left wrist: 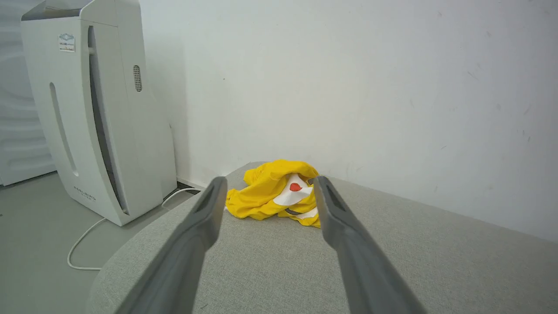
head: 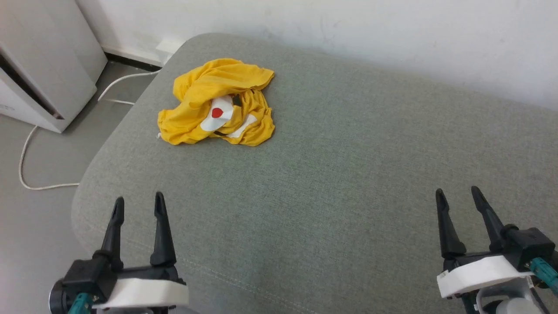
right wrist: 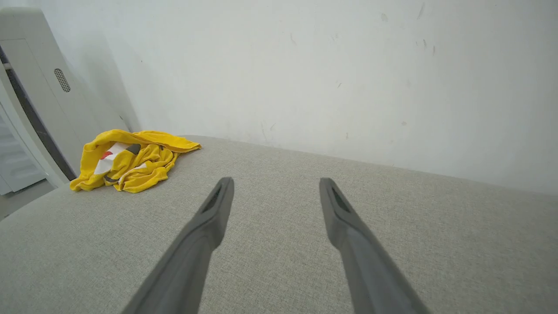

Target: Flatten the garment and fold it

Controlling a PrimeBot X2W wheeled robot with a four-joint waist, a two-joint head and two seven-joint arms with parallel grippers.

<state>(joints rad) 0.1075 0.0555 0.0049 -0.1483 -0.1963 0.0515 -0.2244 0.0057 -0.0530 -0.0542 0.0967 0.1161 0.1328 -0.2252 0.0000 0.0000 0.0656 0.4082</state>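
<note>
As both are spread wide & empty, left tool (head: 138,198) and right tool (head: 457,190) hover over grey cushion (head: 348,174); garment (head: 218,102) lies crumpled well ahead of left tool, far fwd-left of right tool, near wall (head: 348,26).

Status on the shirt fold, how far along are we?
Done: nothing yet. The shirt lies in a crumpled heap at the far left of the cushion, its print partly buried in folds.
In hand: nothing. The left gripper and right gripper are both open and empty, near the front edge and well short of the shirt.
Left: reach it, spread it flat, then fold.
</note>
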